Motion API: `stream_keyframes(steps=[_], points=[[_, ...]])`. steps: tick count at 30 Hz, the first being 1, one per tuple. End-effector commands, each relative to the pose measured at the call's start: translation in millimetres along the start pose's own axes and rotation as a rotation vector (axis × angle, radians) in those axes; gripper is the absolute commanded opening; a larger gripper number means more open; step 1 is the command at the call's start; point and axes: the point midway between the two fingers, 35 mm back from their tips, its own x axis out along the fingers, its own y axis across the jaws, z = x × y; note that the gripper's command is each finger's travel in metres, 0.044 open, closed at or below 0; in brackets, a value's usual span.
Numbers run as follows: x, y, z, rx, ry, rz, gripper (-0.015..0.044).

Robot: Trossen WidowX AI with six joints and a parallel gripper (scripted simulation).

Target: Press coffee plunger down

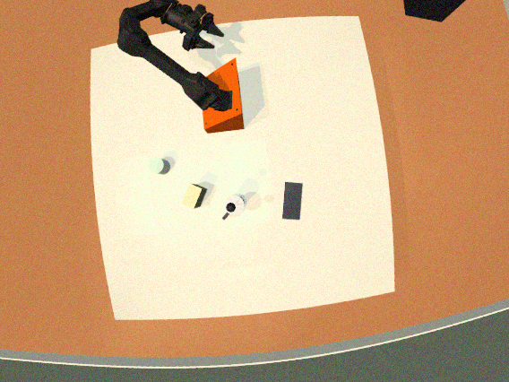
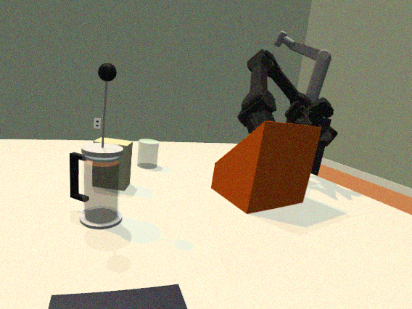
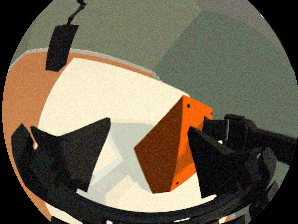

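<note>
The coffee press (image 1: 238, 201) (image 2: 101, 192) stands upright on the white mat, a clear cylinder with a grey lid and a black handle. Its black plunger knob (image 1: 230, 207) (image 2: 107, 72) sits high above the lid on a long thin rod (image 2: 104, 112), so the plunger is up. My gripper (image 1: 218, 40) (image 3: 150, 127) is open and empty. It hangs at the back of the mat, behind the orange mount and far from the press. In the exterior view the fingers are mostly hidden behind the mount.
The orange wedge mount (image 1: 224, 117) (image 2: 286, 167) (image 3: 162, 150) bears the arm. A pale yellow-topped box (image 1: 193, 195) (image 2: 125, 167) stands close to the press, a pale green cylinder (image 1: 157, 165) (image 2: 148, 154) farther off. A dark flat rectangle (image 1: 292, 201) (image 2: 120, 298) lies on the press's other side.
</note>
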Motion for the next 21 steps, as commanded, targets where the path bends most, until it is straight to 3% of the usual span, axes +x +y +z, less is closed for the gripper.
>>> stream_keyframes(steps=[1,10,21], points=[[-1,0,-1,-0.004,-0.001,0.003,0.0426],[-25,0,-32,-0.213,-0.065,0.170,0.0440],[-78,-24,-115,-0.736,-0.251,0.538,0.0440]])
